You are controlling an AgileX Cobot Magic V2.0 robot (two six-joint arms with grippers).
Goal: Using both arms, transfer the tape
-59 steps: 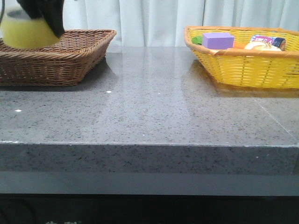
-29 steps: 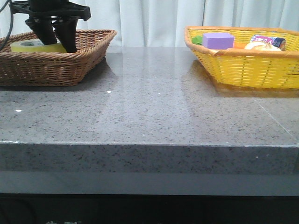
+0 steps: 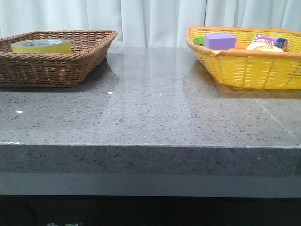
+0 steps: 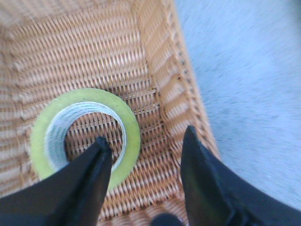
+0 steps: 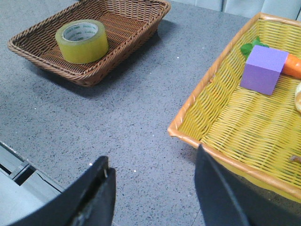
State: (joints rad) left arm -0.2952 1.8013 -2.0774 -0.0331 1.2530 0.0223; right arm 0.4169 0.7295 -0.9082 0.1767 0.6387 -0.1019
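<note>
Tape (image 3: pixel 41 45) lies flat in your brown basket (image 3: pixel 84 59), free of both grippers. Your left gripper (image 4: pixel 143 153) hangs above it, fingers spread. Your right gripper (image 5: pixel 153 181) is spread too, empty, beside the yellow basket (image 5: pixel 207 94).

green print on tape (image 5: pixel 82 41) core, too small to read
</note>
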